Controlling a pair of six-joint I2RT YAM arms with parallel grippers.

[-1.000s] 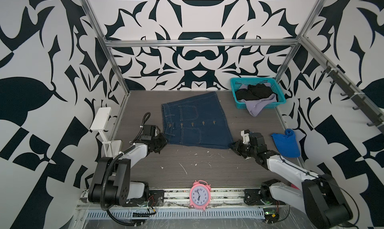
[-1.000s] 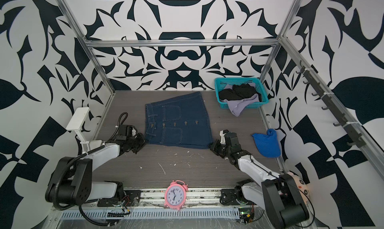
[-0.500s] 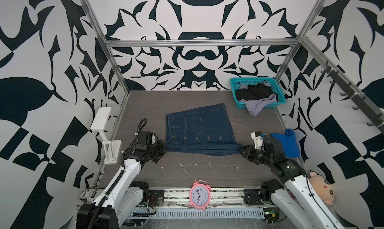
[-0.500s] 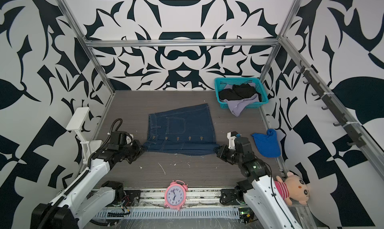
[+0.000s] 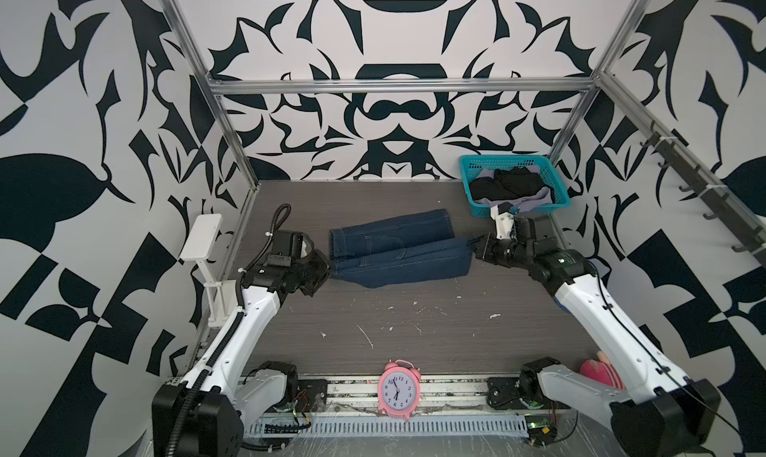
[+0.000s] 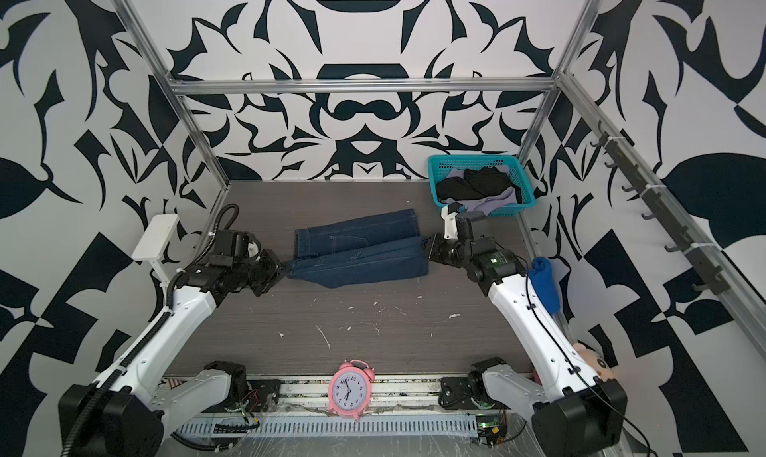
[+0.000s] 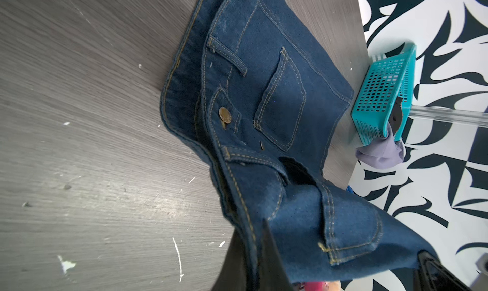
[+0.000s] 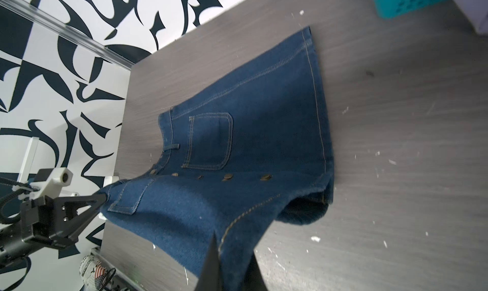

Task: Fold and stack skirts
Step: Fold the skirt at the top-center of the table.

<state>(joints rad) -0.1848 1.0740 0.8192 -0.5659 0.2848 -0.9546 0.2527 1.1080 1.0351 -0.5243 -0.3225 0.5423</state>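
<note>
As left fingers and right fingers pinch shut on opposite ends of the denim skirt on the counter, the first fold looks half-done; next, carry that edge across evenly.

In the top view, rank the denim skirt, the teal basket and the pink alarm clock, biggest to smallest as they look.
1. denim skirt
2. teal basket, a close second, and farther from the camera
3. pink alarm clock, clearly smallest though nearest the camera
</note>
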